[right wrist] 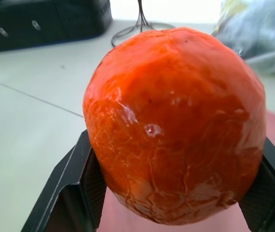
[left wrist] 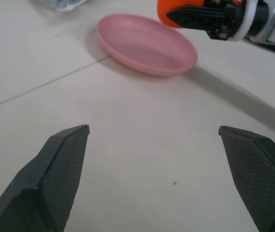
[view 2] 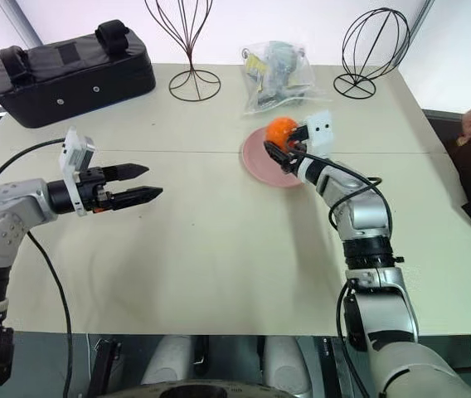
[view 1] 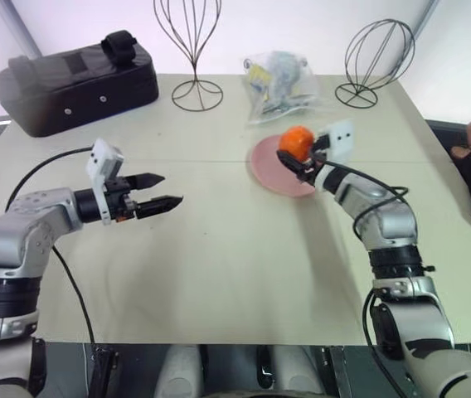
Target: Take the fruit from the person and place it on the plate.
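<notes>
The handover looks done: the right gripper [view 1: 300, 159] is clamped on the orange fruit [view 1: 296, 142], holding it over the pink plate [view 1: 267, 170] just right of the table's centre. Setting it down and letting go remain. The left gripper [view 1: 163, 190] hangs open, empty, well left.

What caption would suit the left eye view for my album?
Right tool holds the fruit over the plate; left tool waits open.
</notes>
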